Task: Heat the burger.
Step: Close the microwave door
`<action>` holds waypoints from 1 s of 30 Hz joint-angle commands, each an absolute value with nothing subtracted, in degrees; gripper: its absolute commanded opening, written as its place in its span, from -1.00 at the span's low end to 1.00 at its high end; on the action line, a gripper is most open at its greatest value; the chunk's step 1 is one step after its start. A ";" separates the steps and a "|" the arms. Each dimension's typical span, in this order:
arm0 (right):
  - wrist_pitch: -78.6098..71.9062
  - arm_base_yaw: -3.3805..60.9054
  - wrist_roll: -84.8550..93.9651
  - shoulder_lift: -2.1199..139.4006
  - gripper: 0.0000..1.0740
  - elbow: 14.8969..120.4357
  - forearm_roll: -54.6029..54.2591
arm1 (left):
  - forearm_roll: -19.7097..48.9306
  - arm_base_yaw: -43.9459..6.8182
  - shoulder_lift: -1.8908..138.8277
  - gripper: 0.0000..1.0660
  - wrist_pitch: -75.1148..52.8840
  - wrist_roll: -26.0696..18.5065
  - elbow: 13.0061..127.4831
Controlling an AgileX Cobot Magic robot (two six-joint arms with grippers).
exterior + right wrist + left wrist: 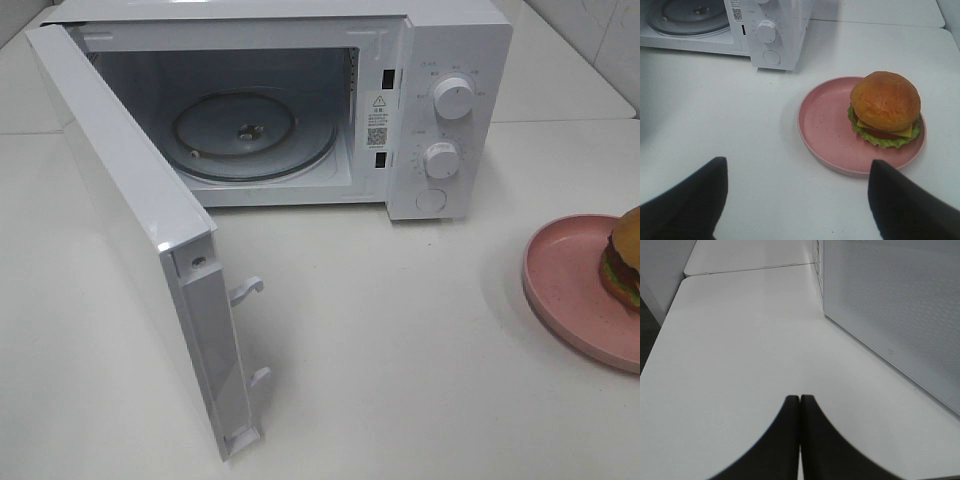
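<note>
And here we are with the white countertop microwave [300, 100] standing wide open, its hinged white door [130, 240] swung out and the round glass turntable [250, 135] bare inside. The small burger with its rounded golden-brown bun, green lettuce frill, yellow cheese and red filling [886, 107] sits on the round pink speckled plate [827, 125], off toward one side of it, and that plate lies just ahead of the right claw [795, 200], between the spread dark fingers [687, 200] and a little toward one of them. That right claw is wide open and holds nothing; it hangs short of the plate, not touching it. The left claw [799, 405] is pressed closed, tips together, empty, over bare white tabletop [740, 340] with the door's perforated panel [890, 305] off to its side. Now, how will this burger handle? It looks light and soft, a stack of loose layers (squeeze the bun hard and it would likely squash or shear apart). The bun's dome also looks smooth enough to slip. My call: the stiff plate is the safer thing to seize, at the bare rim nearest the claw, well clear of the food, and kept level, since a tilt could send the burger sliding. If the burger itself is taken, pinch low across the bun's widest part, gently.
</note>
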State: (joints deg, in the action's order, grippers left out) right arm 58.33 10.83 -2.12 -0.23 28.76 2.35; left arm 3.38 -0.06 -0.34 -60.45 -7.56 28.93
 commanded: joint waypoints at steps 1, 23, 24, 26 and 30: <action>57.41 10.66 -1.43 -1.78 0.36 28.59 2.29 | 3.61 0.00 -1.43 -1.00 -59.64 -7.22 28.88; 57.41 10.66 -1.43 -1.78 0.36 28.59 2.29 | 3.61 0.00 -1.03 -1.00 -59.64 -8.88 28.88; 57.41 10.66 -1.43 -1.78 0.36 28.59 2.29 | 3.61 0.00 0.23 -1.00 -59.59 -9.74 28.99; 57.41 10.66 -1.43 -1.78 0.36 28.59 2.29 | 3.61 0.00 1.20 -1.00 -59.47 -10.20 29.16; 57.41 10.66 -1.43 -1.78 0.36 28.59 2.29 | 4.58 0.00 6.99 -1.00 -52.37 -11.12 30.60</action>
